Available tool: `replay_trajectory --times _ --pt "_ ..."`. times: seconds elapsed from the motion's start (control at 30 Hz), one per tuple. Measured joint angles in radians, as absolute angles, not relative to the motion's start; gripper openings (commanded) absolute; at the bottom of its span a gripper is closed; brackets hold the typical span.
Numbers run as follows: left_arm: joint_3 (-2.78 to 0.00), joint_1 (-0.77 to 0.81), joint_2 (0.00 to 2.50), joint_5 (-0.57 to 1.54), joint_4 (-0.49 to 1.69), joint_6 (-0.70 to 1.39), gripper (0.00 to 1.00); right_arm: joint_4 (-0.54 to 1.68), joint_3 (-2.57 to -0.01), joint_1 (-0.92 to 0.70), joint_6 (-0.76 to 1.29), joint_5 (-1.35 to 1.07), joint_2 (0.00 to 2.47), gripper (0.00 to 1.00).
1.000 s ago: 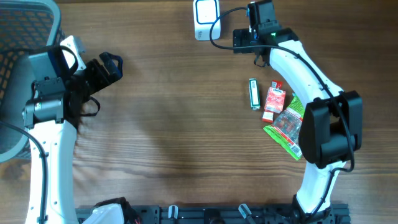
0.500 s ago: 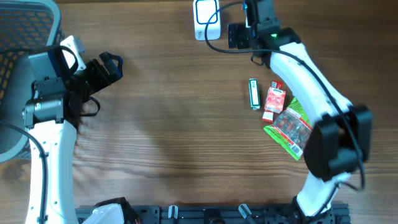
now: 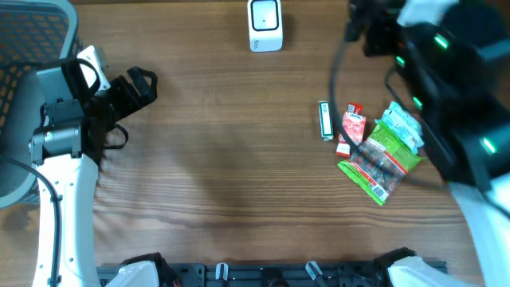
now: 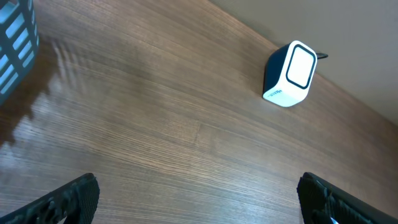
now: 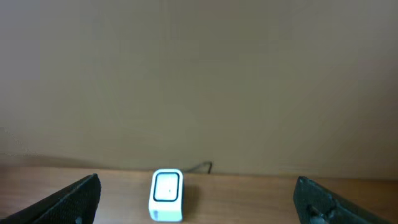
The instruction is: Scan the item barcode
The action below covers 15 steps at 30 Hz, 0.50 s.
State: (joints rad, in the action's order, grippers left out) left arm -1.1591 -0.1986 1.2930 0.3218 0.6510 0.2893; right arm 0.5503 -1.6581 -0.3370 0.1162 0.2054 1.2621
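The white barcode scanner stands at the table's far edge, its window facing me. Four items lie at the right: a slim green stick pack, a red packet, a green snack bag and a light-blue packet. My right arm is raised close to the overhead camera, blurred, above those items. The right gripper is open and empty, looking level at the scanner from a distance. My left gripper hangs open and empty over the table's left side, with the scanner far ahead of it.
A grey mesh basket sits at the left edge beside the left arm and shows in the left wrist view's corner. The scanner's cable runs off behind it. A plain wall stands behind the table.
The right arm has pulled away from the scanner, rising up and to the right toward the overhead camera. The left arm and the items have not moved.
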Motion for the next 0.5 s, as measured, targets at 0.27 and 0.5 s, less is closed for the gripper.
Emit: replay_trajectory --times 0.27,0.5 --pt "-1.159 -0.199 1.293 0.322 0.651 0.289 1.00 0.772 -1.659 -0.337 0.116 0.206 0.883 1.00" --pt "-1.159 -0.199 1.293 0.322 0.651 0.289 1.00 0.910 -1.579 -0.305 0.092 0.221 0.585 1.00"
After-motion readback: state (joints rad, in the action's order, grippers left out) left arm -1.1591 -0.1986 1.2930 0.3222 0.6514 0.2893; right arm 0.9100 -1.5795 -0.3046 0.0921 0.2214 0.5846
